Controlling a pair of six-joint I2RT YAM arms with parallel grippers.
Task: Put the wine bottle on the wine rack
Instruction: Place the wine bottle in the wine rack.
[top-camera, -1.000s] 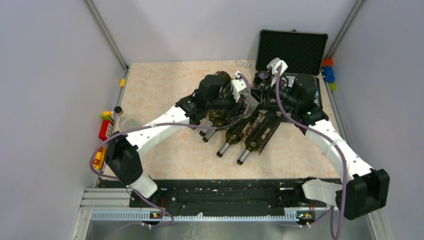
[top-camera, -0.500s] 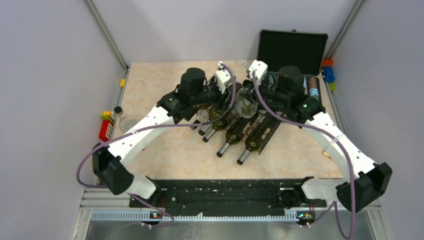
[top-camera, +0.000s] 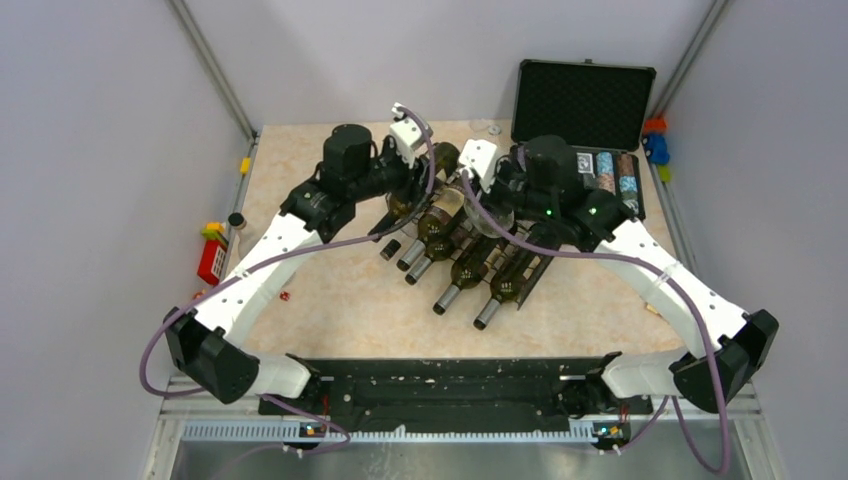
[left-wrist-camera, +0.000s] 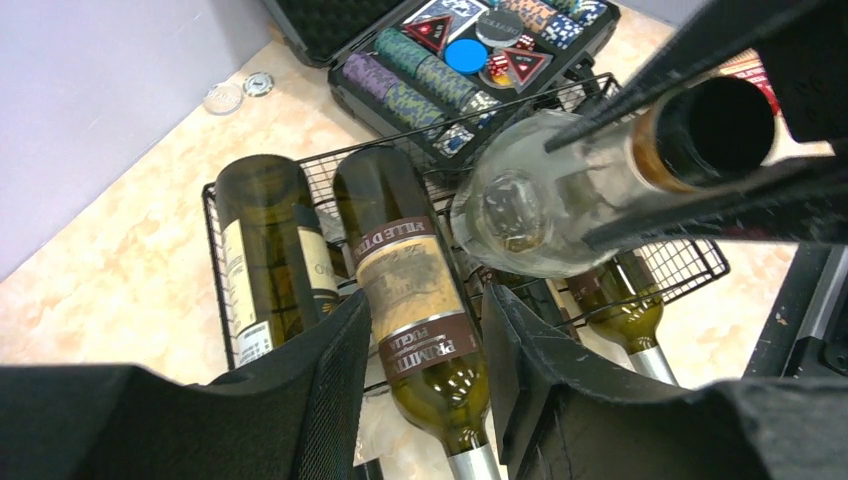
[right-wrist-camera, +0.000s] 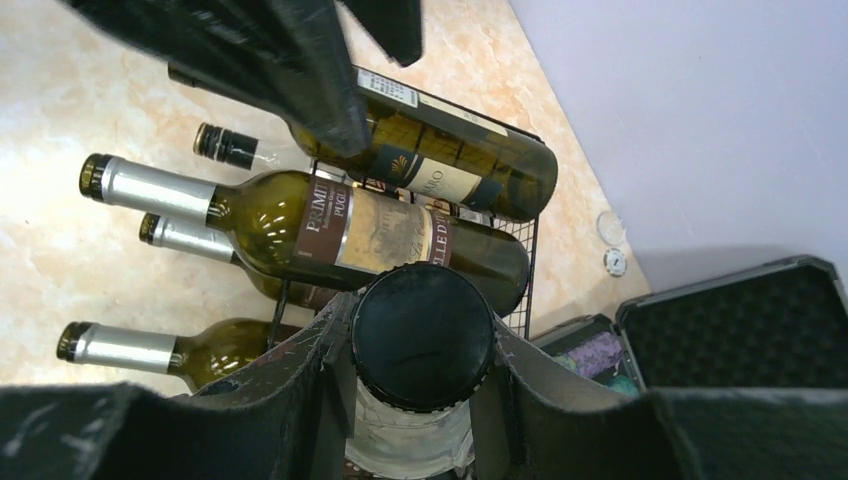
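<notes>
The right claw (right-wrist-camera: 418, 345) is clenched on the neck of the wine bottle (left-wrist-camera: 515, 215). The step should go best if it swings toward the bare mesh at the right side of the wine rack (left-wrist-camera: 690, 265), lines the glass up with the dark bottles (top-camera: 470, 270) cradled there, and lowers slowly before letting go. The clear bottle runs out from that claw, cap between its fingers and base above the rack's middle, not yet resting on it. The left claw (left-wrist-camera: 425, 300) hangs spread open over the rack's left side, gripping nothing.
</notes>
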